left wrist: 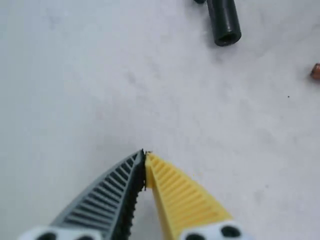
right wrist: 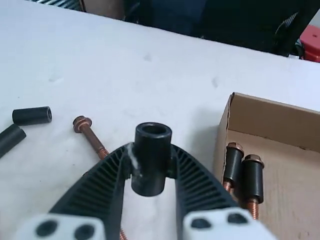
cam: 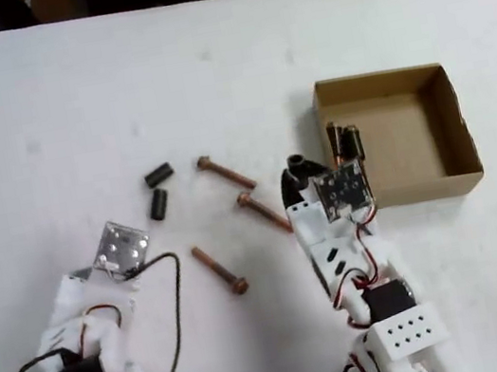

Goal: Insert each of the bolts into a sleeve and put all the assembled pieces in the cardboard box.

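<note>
Now my right pincer [right wrist: 150, 159], low over the table [right wrist: 150, 65], clamps a sleeve [right wrist: 151, 137], seemingly upright, beside the cardboard box [right wrist: 272, 114]; my left pincer [left wrist: 145, 156] is pinched together.

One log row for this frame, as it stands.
right gripper: shut on sleeve | left gripper: shut, empty | table: three bolts, two sleeves | cardboard box: two assembled pieces

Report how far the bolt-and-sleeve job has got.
Done: two assembled pieces lie in the cardboard box. In hand: the right gripper holds one sleeve, no bolt in it. Remaining: three bolts and two loose sleeves on the table; the left gripper is shut, empty.
</note>
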{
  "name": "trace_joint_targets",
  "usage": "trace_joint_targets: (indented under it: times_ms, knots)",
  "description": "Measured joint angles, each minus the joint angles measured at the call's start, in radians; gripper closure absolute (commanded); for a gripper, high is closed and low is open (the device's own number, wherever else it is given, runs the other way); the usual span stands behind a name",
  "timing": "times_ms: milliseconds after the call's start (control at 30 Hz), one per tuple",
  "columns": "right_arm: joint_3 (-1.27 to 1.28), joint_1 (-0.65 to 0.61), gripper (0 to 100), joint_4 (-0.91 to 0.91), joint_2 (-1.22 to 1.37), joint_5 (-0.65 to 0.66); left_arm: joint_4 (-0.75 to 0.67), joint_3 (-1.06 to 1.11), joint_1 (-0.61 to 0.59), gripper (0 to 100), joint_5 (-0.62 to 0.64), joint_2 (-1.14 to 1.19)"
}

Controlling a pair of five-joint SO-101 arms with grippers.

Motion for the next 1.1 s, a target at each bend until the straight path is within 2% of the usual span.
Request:
trace_joint_targets:
  times_ms: [167, 467, 600, 800, 900, 1000, 1100]
  knots:
    - [0.052, 0.002, 98.1, -0.166, 0.000, -0.002, 0.069, -0.213, 0.000, 98, -0.023, 0.115]
    - [0.055, 0.002, 98.1, -0.141, 0.000, -0.002, 0.118, -0.552, 0.000, 98, -0.025, 0.661]
    - [0.055, 0.002, 98.1, -0.133, 0.000, -0.002, 0.135, -0.671, 0.057, 98, -0.023, 0.890]
    - [0.055, 0.002, 98.1, -0.129, 0.000, -0.002, 0.219, -0.801, 0.227, 98, 0.166, 1.185]
    - [0.055, 0.002, 98.1, -0.101, 0.000, -0.002, 0.258, -0.850, 0.313, 98, 0.061, 1.309]
    - [0.055, 0.002, 98.1, -0.089, 0.000, -0.002, 0.305, -0.879, 0.384, 98, -0.166, 1.402]
    - [0.055, 0.002, 98.1, -0.089, 0.000, -0.002, 0.310, -0.901, 0.394, 98, -0.408, 1.439]
